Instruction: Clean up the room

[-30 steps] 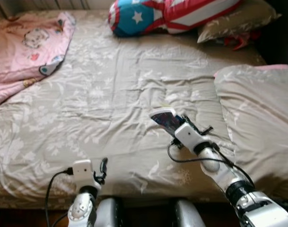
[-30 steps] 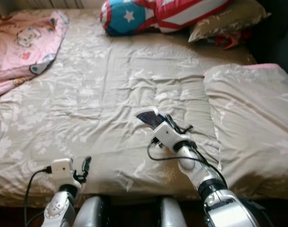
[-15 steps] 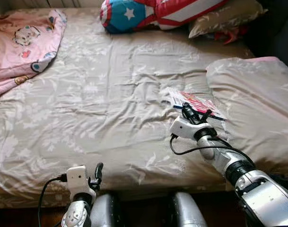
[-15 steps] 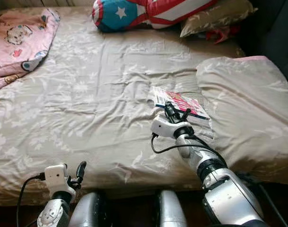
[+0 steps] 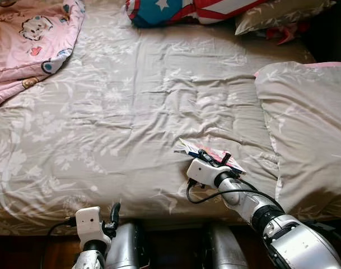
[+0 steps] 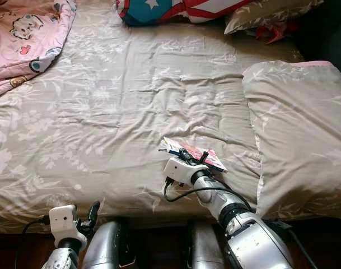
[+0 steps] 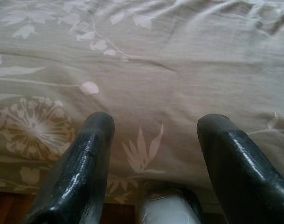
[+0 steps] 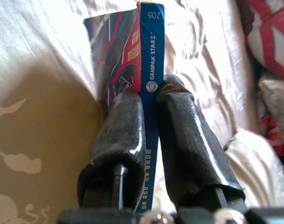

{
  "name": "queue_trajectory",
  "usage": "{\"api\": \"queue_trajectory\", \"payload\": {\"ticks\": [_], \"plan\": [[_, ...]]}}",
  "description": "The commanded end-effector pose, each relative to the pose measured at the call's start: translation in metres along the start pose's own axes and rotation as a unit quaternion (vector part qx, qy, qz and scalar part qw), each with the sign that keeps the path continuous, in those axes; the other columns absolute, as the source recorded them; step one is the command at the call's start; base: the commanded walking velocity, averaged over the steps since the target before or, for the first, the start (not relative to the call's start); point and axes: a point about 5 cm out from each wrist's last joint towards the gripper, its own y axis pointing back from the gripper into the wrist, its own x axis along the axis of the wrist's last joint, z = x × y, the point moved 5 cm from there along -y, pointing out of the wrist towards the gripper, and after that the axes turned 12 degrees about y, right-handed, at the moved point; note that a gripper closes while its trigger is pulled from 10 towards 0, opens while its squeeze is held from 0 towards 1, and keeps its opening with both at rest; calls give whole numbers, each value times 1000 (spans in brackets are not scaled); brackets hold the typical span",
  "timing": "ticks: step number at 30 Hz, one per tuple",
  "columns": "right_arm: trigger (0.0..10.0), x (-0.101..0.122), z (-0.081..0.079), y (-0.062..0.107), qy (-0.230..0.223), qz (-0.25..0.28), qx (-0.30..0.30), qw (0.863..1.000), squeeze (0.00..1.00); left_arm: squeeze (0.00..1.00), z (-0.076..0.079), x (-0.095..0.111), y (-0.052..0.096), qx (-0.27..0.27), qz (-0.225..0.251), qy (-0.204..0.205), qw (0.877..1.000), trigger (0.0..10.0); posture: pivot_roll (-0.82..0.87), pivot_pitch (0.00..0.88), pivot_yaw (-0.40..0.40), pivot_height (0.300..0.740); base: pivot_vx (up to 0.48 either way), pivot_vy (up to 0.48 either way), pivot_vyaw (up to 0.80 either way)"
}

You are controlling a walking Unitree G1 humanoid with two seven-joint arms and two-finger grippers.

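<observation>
"GEMPAK STARZ" and "205" run down the blue spine of the comic book (image 8: 148,88), pinched edge-on between the right gripper (image 8: 153,100) fingers. It lies low over the grey floral bedsheet (image 5: 120,112) near the bed's near edge, right of centre. The left gripper (image 7: 153,140) hangs with fingers spread wide at the near edge.

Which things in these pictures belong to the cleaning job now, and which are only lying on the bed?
In the job:
- thin comic book with blue spine
- right end effector, closed on it

Only lying there:
- pink cartoon blanket
- star-and-stripes cushion
- grey floral pillow
- left end effector, open, idle
</observation>
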Motion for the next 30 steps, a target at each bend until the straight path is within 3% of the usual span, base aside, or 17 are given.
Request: {"api": "queue_trajectory", "payload": {"ticks": [1,11,24,25,27,28,29,30], "plan": [[10000,-14,-13,6,-41,-28,19,999,0,0,-5,-6,7,10,-15,2,1000,10000,-23,318,-21,625,0,0,0],[10000,-7,-19,7,-111,3,60,992,0,0,-3,-7,9,15,-18,4,1000,10000,-18,327,-31,625,0,0,0],[10000,-3,-27,10,-108,30,104,988,0,0,-4,-9,11,23,-25,5,999,10000,-18,326,-36,625,0,0,0],[10000,-3,-27,10,-109,31,104,988,404,0,-5,-9,12,24,-26,5,999,10000,-18,326,-37,625,0,0,0],[10000,-3,-26,10,-111,32,104,988,796,0,-5,-10,12,24,-26,5,999,10000,-17,326,-37,625,0,0,0],[10000,-3,-26,10,-113,33,105,988,796,0,-5,-10,12,25,-26,5,999,10000,-17,326,-37,625,0,0,0],[10000,-3,-26,10,-113,33,105,988,902,0,-5,-10,12,25,-26,5,999,10000,-16,327,-37,625,0,0,0],[10000,-3,-26,10,-113,33,105,987,890,0,-5,-10,12,25,-26,4,999,10000,-16,327,-37,625,0,0,0]]}}
